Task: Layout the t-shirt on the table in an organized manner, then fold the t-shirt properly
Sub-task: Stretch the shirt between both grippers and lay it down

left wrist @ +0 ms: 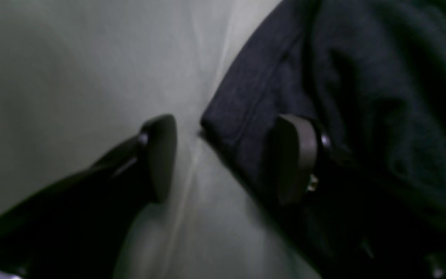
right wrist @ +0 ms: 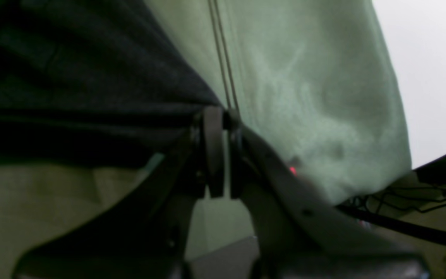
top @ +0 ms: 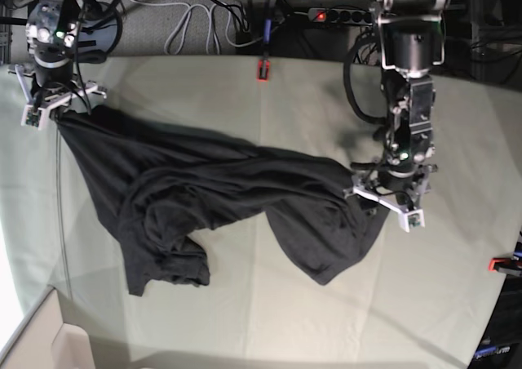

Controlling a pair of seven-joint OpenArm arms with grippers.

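- We find the right gripper pressed together on a corner of the shirt, at the table's far corner; the cloth runs taut away from its jaws, so we judge it an anchor for spreading.
- The left gripper stands spread, nothing pinched: one finger on bare table, the other on the shirt, the hem edge between them. We judge it poised to grasp there.
- The shirt lies rumpled between the grippers, one end bunched, not yet laid flat.
- A red clamp pins the table cover, beyond both grippers.
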